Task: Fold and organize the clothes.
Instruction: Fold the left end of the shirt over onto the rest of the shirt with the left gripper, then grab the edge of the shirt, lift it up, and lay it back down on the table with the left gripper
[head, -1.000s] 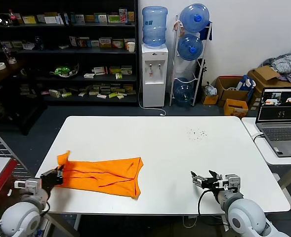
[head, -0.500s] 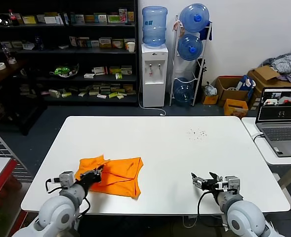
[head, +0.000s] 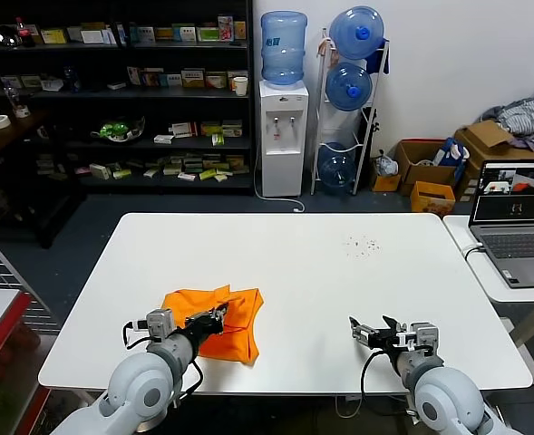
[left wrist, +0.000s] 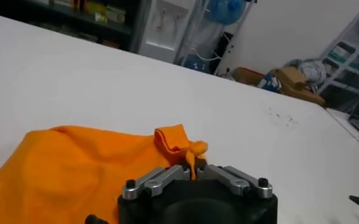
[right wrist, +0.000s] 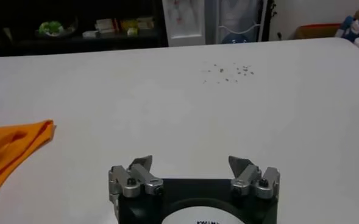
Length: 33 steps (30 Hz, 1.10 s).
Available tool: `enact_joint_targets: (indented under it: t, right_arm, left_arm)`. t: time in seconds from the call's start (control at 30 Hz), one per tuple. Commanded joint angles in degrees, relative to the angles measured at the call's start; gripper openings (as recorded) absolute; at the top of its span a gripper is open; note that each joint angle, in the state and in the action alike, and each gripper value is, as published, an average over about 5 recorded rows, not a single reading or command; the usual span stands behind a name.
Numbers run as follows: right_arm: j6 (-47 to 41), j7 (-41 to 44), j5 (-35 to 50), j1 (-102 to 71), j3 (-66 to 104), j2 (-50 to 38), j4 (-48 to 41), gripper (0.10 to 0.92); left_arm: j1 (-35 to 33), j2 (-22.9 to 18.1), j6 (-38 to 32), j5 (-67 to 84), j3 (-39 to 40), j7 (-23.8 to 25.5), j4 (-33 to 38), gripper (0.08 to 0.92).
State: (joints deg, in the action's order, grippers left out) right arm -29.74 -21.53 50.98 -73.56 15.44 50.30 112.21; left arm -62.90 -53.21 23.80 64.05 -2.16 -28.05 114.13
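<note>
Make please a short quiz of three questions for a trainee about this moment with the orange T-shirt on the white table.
1. True or false: the left gripper is shut on a fold of the plain orange soft-fabric T-shirt.
2. Which gripper stands open over bare table? A. left B. right
3. Fill in: the small dark specks lie on the white rectangular ______.

Key: 1 true; 2 B; 3 table.
</note>
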Motion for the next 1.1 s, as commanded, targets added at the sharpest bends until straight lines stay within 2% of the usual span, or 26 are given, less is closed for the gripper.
enact_joint_targets:
  t: [0.03,0.2,0.3,0.53,0.7,0.8,0.97,1.1]
  right_arm:
    - [0.0,-0.1,0.0,0.0,-0.1,0.0,-0.1,0.823]
    - [0.0,-0.2,0.1,0.0,-0.1,0.0,0.0,0.823]
    - [0.0,-0.2,0.1,-0.1,-0.1,0.0,-0.1,0.823]
    - [0.0,-0.1,0.1,0.2,-0.4,0.0,-0.3,0.823]
    - [0.0,0.1,0.1,0.6,-0.7,0.0,-0.4,0.823]
    - [0.1,0.3,0.1,0.6,-0.8,0.1,-0.5,0.823]
    - [0.2,0.7,-0.1,0.6,-1.0,0.3,-0.4,0.823]
    - [0.3,1.0,-0.2,0.7,-1.1,0.5,-0.6,0.823]
  left_arm:
    - [1.7,-1.0,0.9,1.5,2.9,-1.3,1.2,0.111]
    - [1.3,-1.3,1.2,1.2,2.9,-0.7,0.9,0.113]
    - [1.2,-1.5,1.1,0.8,2.7,-0.1,0.9,0.15]
    - [0.2,-1.0,1.3,2.2,-0.3,0.4,2.7,0.35]
    - [-1.7,3.2,1.4,1.3,-3.4,1.7,2.9,0.489]
    - [-3.3,8.3,0.9,-3.2,-6.2,6.0,0.7,0.575]
    - [-5.5,16.3,-0.5,-8.2,-10.4,17.8,-6.7,0.722]
    - [-5.1,20.2,-0.7,-8.5,-9.8,24.8,-12.1,0.803]
